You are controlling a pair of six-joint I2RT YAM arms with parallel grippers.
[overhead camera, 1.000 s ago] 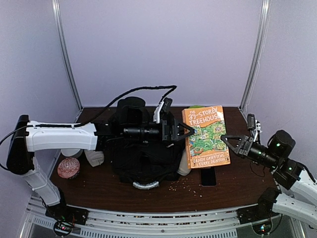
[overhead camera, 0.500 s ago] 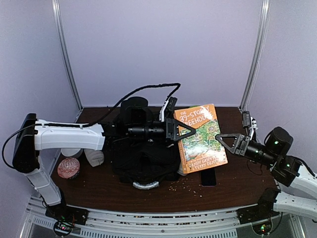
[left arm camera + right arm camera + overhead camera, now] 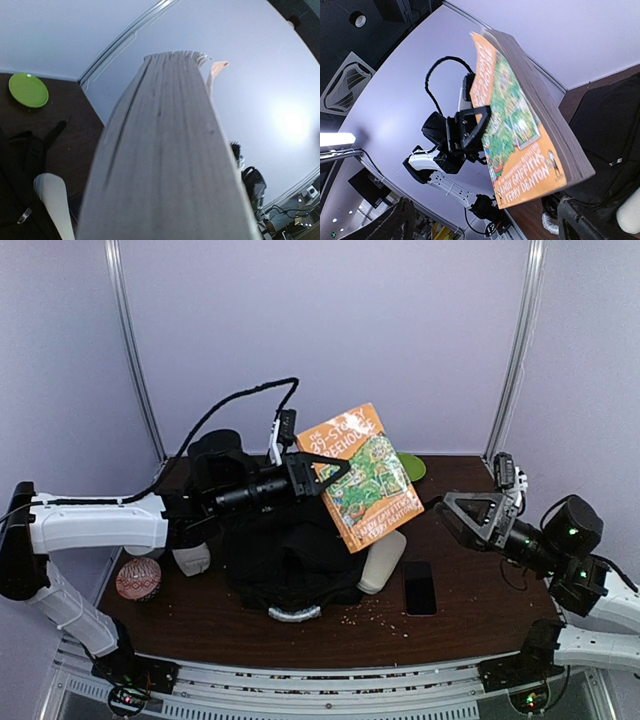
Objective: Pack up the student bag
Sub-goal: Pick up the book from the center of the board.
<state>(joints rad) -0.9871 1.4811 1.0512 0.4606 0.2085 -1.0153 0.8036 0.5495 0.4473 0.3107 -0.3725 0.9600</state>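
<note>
Book (image 3: pixel 365 475) has risen, tilted, pinched at its edge by my left tool (image 3: pixel 325 472); right tool (image 3: pixel 455 515) has let go, jaws wide, standing apart; student bag (image 3: pixel 290 565) lies on the table (image 3: pixel 470 610) underneath; handover looks done, loading next.

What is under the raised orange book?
The book, clamped in the left gripper, hangs above the black backpack and a pale oblong item; it covers part of the green plate.

Black triangular left pincer (image 3: pixel 335 472), white arm (image 3: pixel 100 522)
</note>
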